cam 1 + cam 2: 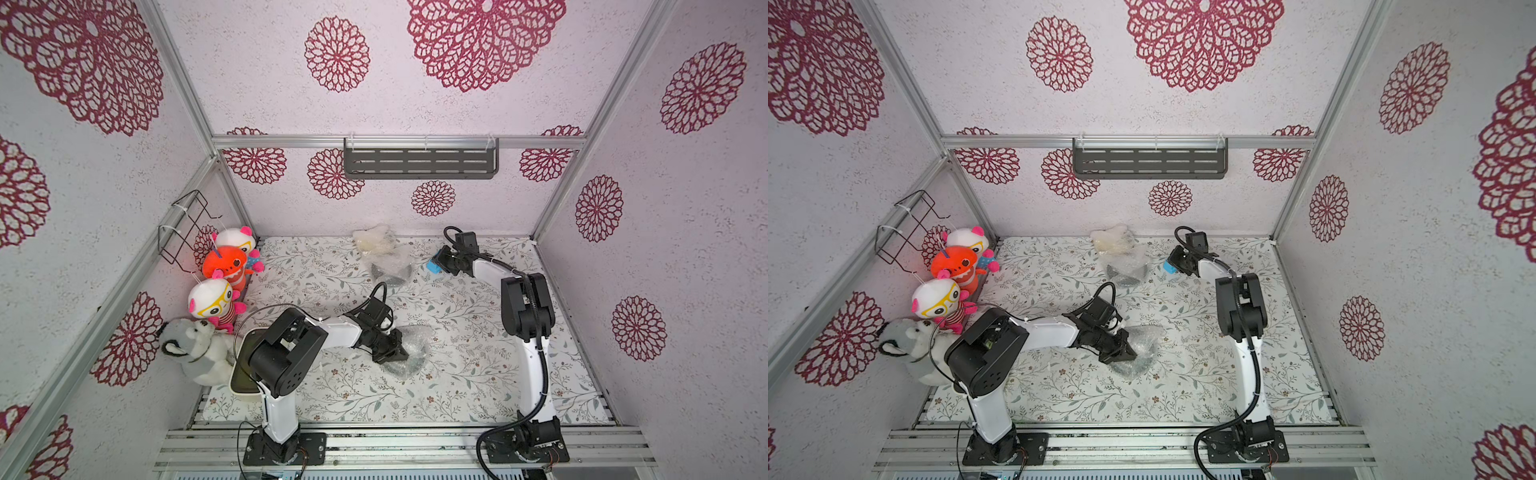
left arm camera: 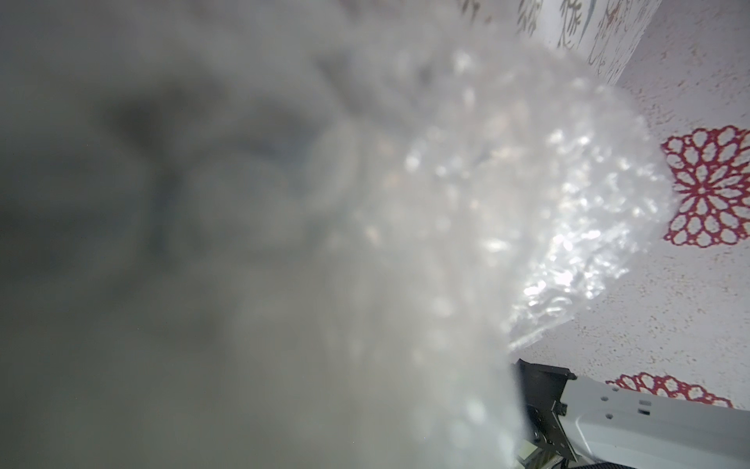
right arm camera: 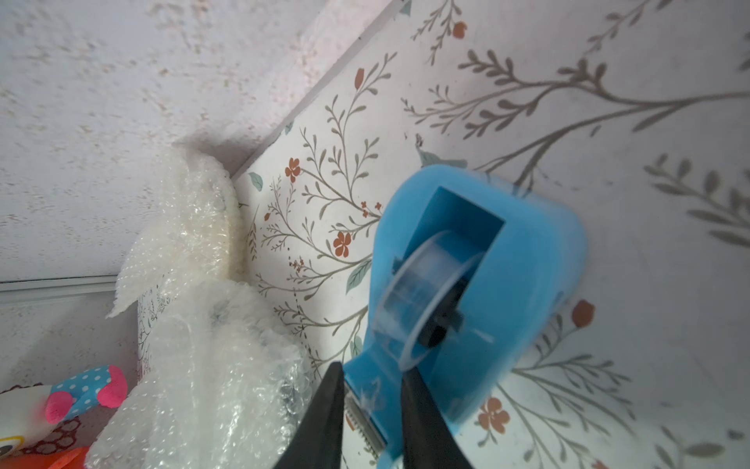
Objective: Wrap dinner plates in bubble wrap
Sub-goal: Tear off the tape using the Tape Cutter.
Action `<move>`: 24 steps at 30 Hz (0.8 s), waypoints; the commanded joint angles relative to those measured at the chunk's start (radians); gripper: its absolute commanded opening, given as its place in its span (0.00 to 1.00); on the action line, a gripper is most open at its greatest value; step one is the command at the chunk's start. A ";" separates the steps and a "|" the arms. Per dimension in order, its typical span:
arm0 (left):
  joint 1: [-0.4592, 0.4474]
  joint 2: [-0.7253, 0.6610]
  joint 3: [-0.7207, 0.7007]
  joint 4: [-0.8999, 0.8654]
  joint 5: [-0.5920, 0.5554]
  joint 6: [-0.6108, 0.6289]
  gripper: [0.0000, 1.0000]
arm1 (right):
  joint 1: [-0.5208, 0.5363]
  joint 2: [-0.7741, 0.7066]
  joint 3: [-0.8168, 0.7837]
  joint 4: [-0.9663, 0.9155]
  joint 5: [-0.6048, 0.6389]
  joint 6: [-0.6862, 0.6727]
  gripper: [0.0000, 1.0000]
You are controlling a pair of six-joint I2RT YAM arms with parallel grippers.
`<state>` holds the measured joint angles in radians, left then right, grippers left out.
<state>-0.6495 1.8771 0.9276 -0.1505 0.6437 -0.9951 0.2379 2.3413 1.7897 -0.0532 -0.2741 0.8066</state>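
Clear, crinkly bubble wrap lies bunched over a glossy dark round dinner plate on the near middle of the floral-patterned table, and the left gripper is pinched tight on a fold of it. To my eye that fold wants drawing flat across the plate and holding down so tape can seal it. Farther back the right gripper straddles the nose of a blue plastic tape dispenser; by the back wall a cream bundle leans behind a darker bundle, both wrapped.
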 commanded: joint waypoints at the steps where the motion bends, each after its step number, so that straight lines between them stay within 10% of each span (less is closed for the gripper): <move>1: 0.010 0.068 -0.032 -0.073 -0.127 0.010 0.00 | 0.008 0.003 0.034 0.059 -0.036 0.027 0.26; 24: 0.010 0.068 -0.029 -0.073 -0.123 0.013 0.00 | 0.006 0.016 0.031 0.095 0.011 0.027 0.17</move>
<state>-0.6487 1.8790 0.9276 -0.1474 0.6464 -0.9947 0.2413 2.3474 1.7897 0.0315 -0.2871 0.8402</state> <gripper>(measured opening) 0.038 0.175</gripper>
